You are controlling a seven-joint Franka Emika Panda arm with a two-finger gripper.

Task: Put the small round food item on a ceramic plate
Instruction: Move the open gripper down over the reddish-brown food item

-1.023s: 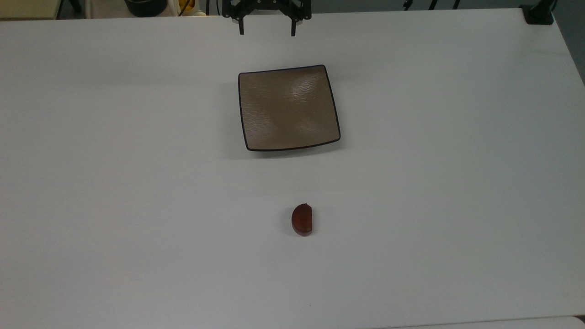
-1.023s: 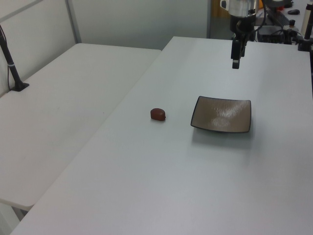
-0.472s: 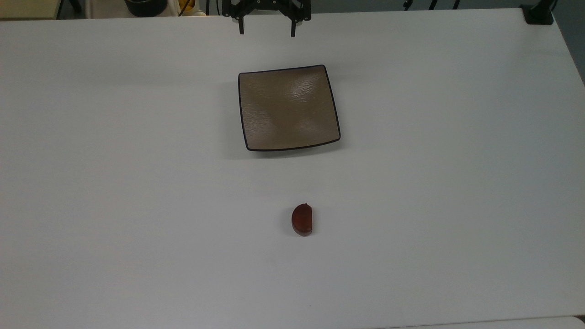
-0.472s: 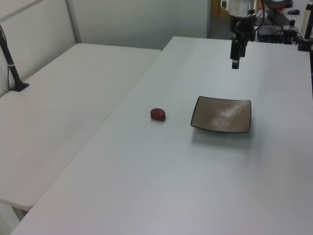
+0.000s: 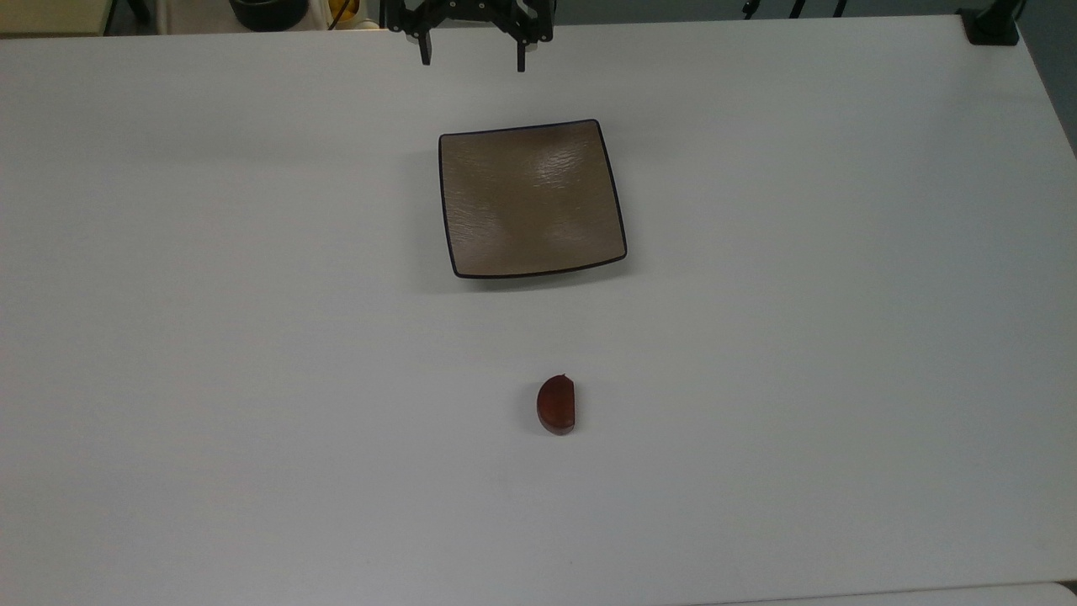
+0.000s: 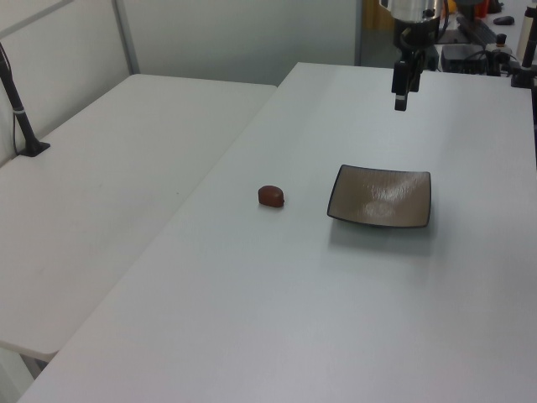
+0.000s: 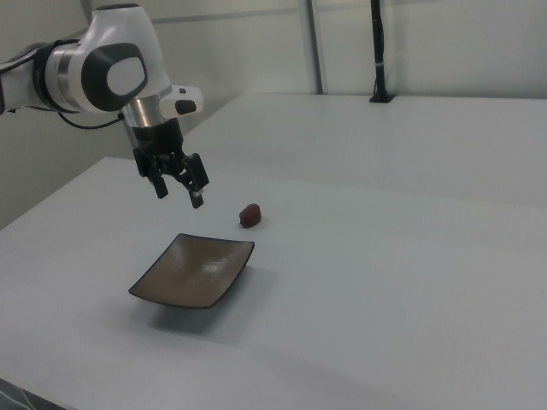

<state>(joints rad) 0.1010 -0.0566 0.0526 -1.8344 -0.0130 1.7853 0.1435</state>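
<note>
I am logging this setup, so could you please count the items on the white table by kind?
Plates: 1, a square brown plate.
Food items: 1, a small reddish-brown piece lying on the table apart from the plate.
Total: 2.

The arm reaches in from the right view's left, its white links and dark joint band bending down into a short wrist. The hand (image 7: 179, 192) hangs from that wrist with its two dark fingers (image 7: 197, 198) pointing downward and spread well apart, nothing between them. In the top view the hand (image 5: 471, 61) sits at the upper edge, fingertips side by side. In the left view the hand (image 6: 401, 99) hangs upright in the air.
</note>
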